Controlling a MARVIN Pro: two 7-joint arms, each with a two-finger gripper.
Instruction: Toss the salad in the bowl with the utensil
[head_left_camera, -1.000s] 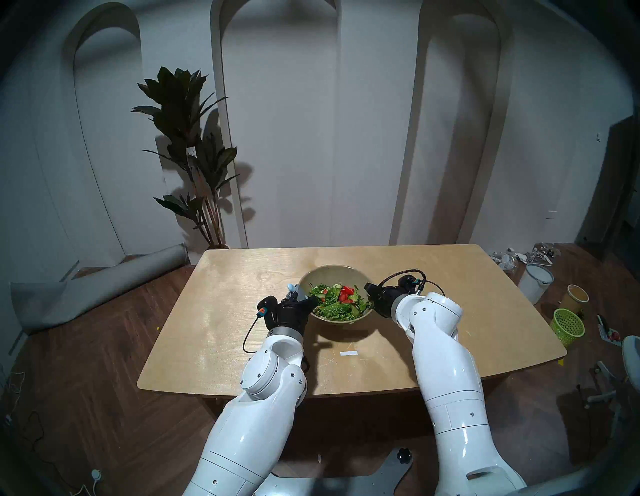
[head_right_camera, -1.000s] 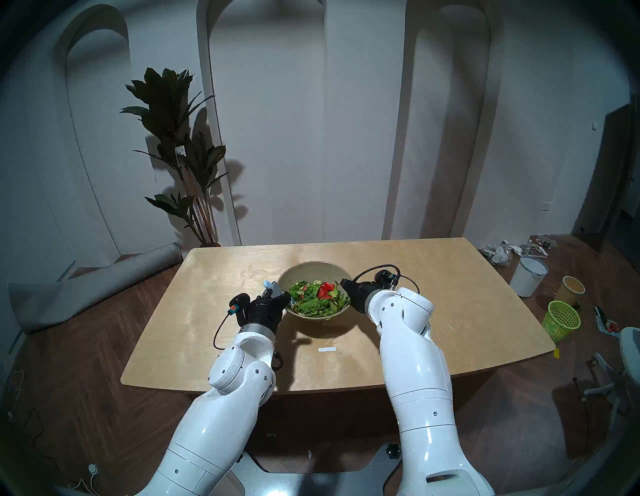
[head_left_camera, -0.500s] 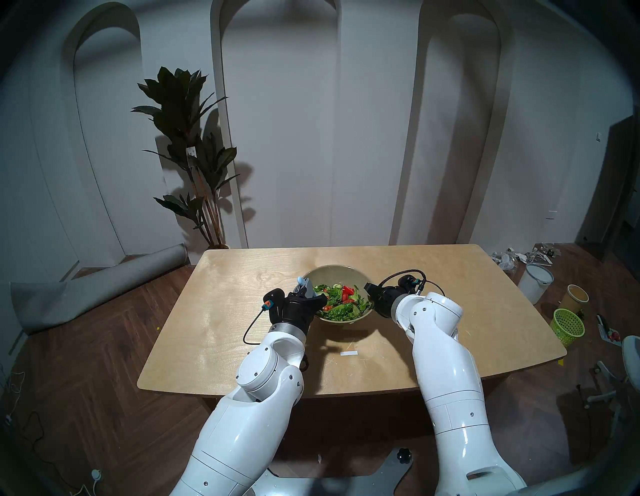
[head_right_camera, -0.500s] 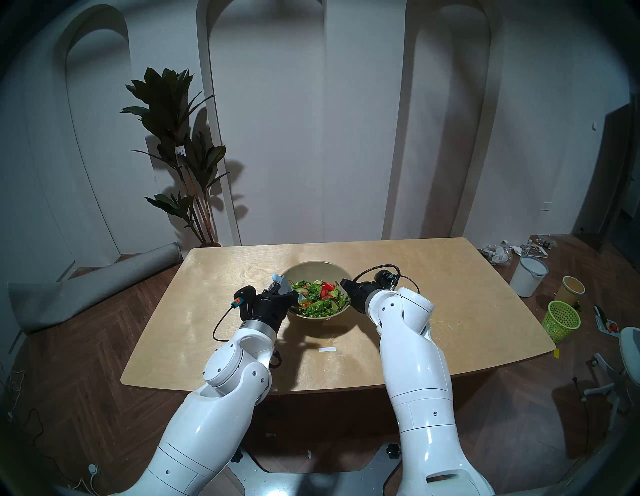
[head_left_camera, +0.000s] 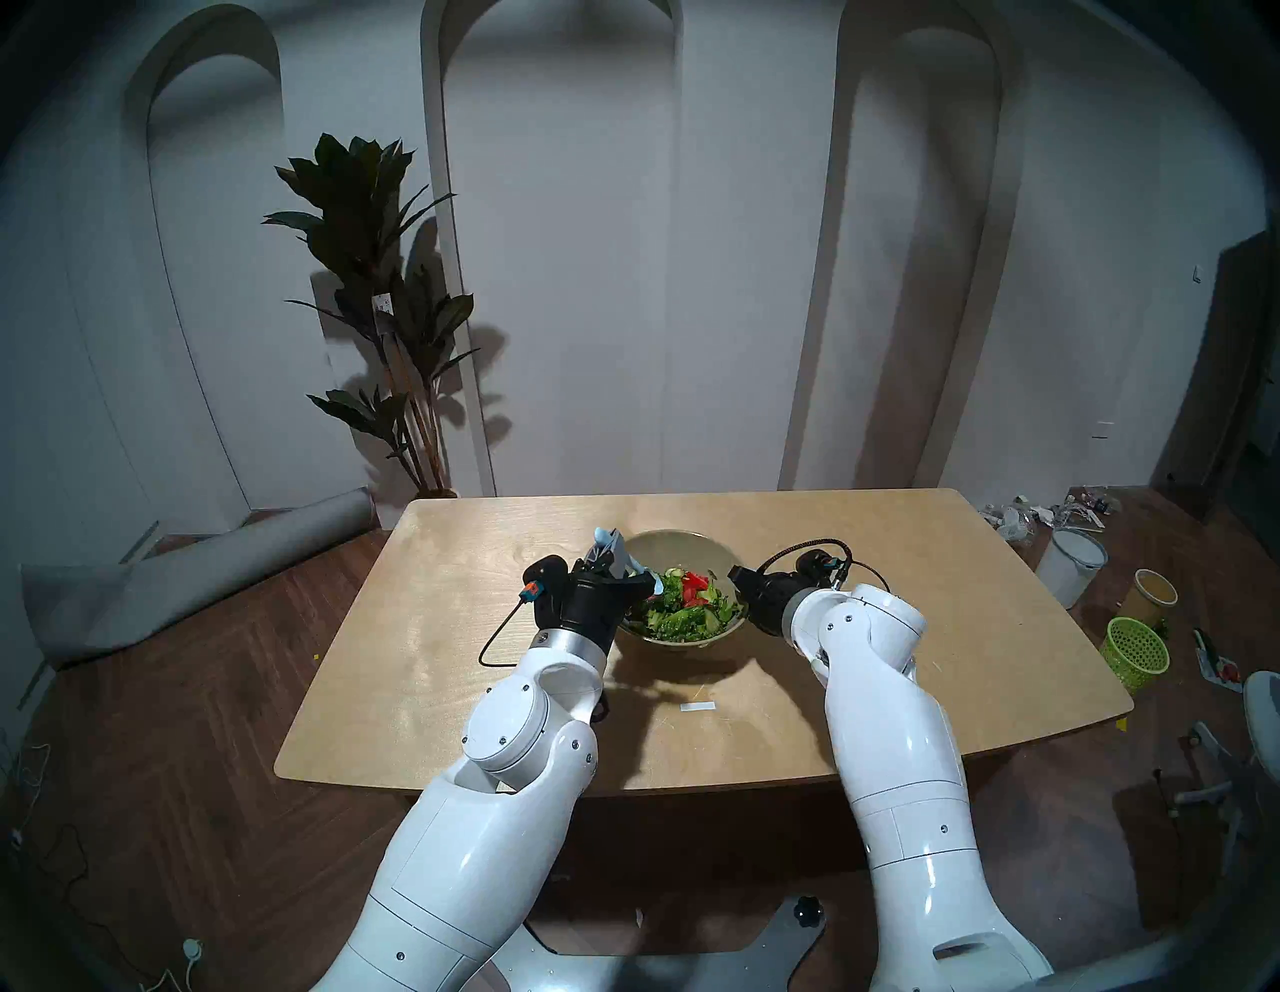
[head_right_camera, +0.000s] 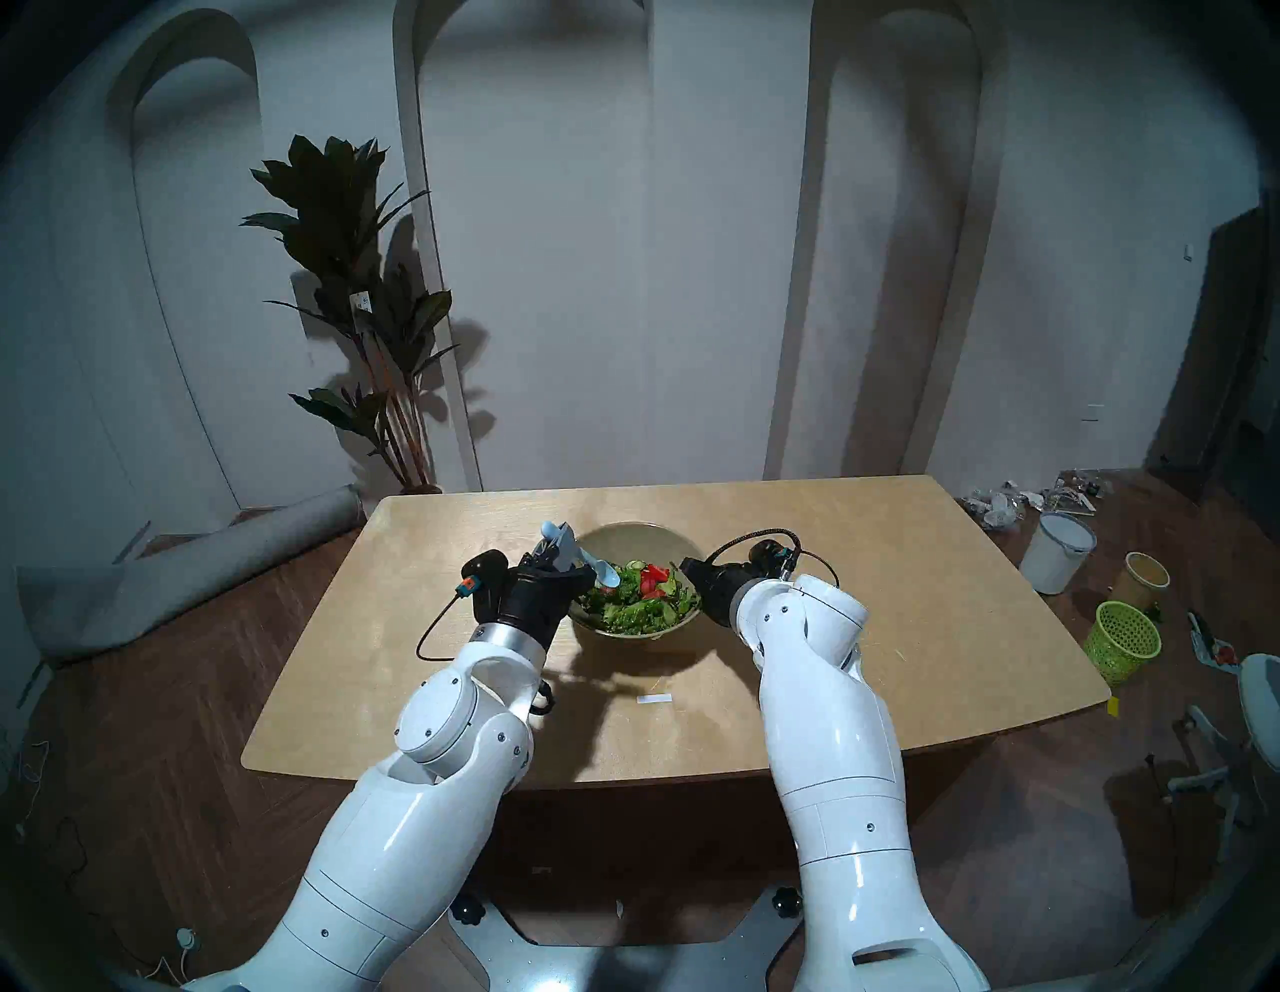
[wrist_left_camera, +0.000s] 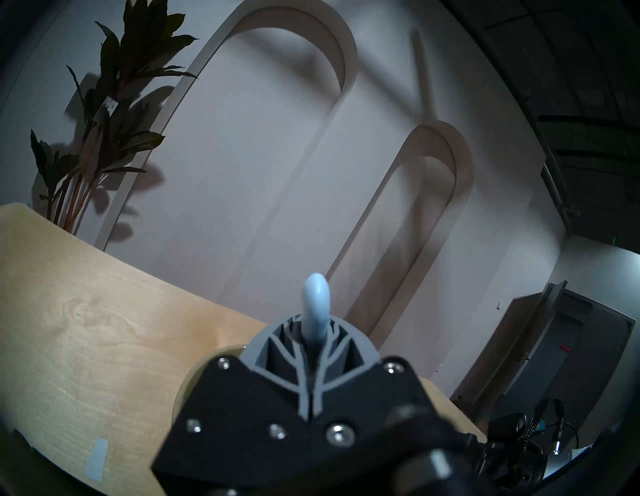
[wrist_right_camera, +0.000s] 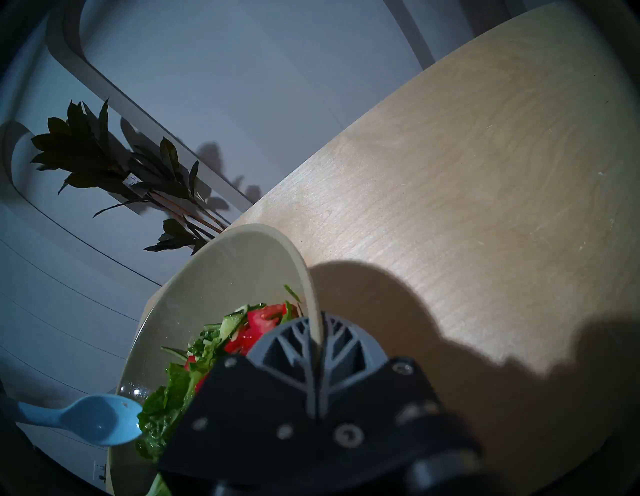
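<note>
The beige-olive bowl (head_left_camera: 665, 547) stands mid-table with the salad (head_left_camera: 686, 604) of green leaves, cucumber and red pieces heaped inside. My left gripper (head_left_camera: 609, 554) is shut on the pale blue utensil (head_left_camera: 654, 582), at the bowl's left rim. Its rounded handle end sticks up past the fingers in the left wrist view (wrist_left_camera: 315, 301). Its scoop-like head hangs just above the salad's left side (wrist_right_camera: 100, 421). My right gripper (head_left_camera: 738, 578) is shut on the bowl's right rim (wrist_right_camera: 311, 301), one finger inside and one outside.
The bowl sits on a wooden table (head_left_camera: 415, 658) with a small white strip (head_left_camera: 697, 706) near the front. On the floor to the right stand a lime-green mesh basket (head_left_camera: 1136, 651), a white bucket (head_left_camera: 1070, 564) and a paper cup (head_left_camera: 1153, 594). A rolled mat (head_left_camera: 194, 575) lies left.
My left gripper has risen and moved toward the bowl's far left rim, lifting the utensil's head up out of the salad. The right arm and the bowl have not moved.
</note>
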